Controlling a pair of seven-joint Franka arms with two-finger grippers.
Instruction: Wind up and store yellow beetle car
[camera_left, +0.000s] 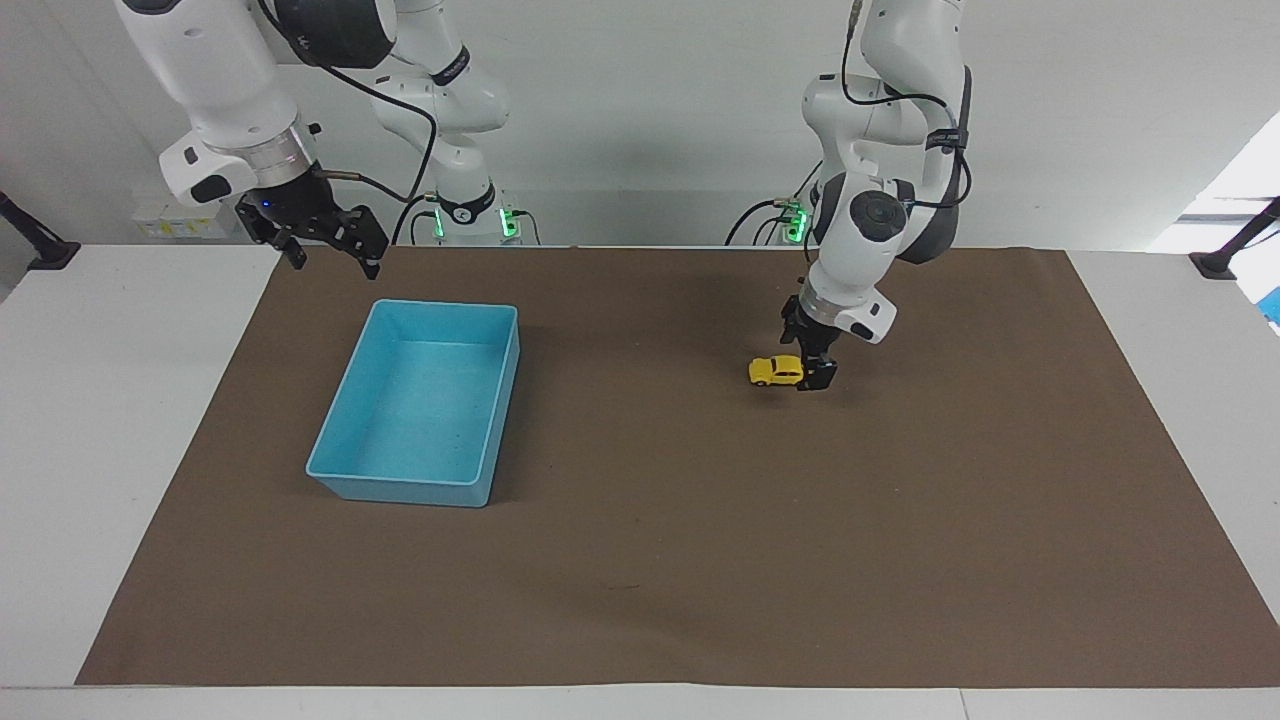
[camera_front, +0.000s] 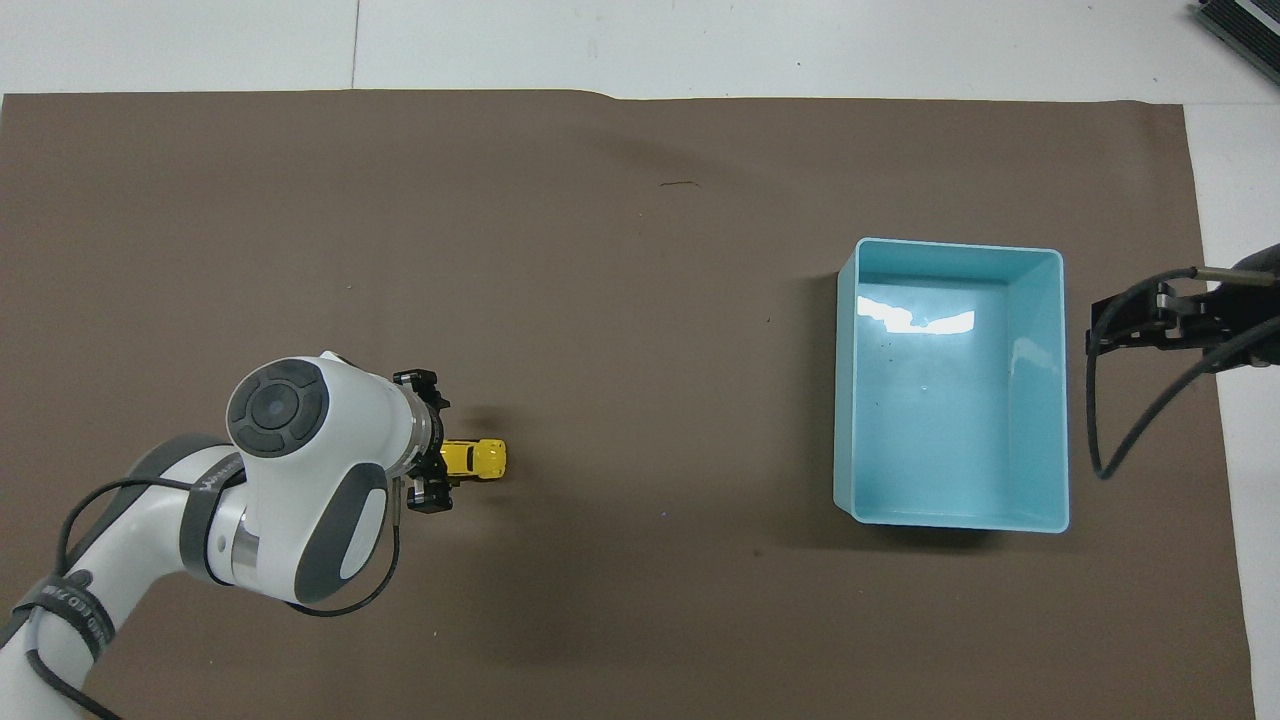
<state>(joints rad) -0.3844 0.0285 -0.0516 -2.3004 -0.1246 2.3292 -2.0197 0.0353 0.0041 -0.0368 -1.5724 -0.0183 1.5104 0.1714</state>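
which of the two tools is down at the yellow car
The left tool, down at the mat, straddling one end of the yellow beetle car. The right tool waits raised near the light-blue bin.

Bright yellow beetle car (camera_left: 776, 370), light-blue bin (camera_left: 345, 455), plain brown mat (camera_left: 700, 550).

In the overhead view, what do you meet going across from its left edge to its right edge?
Left gripper open around the yellow beetle car → brown mat → light-blue bin → right gripper, open, waiting beside the bin.
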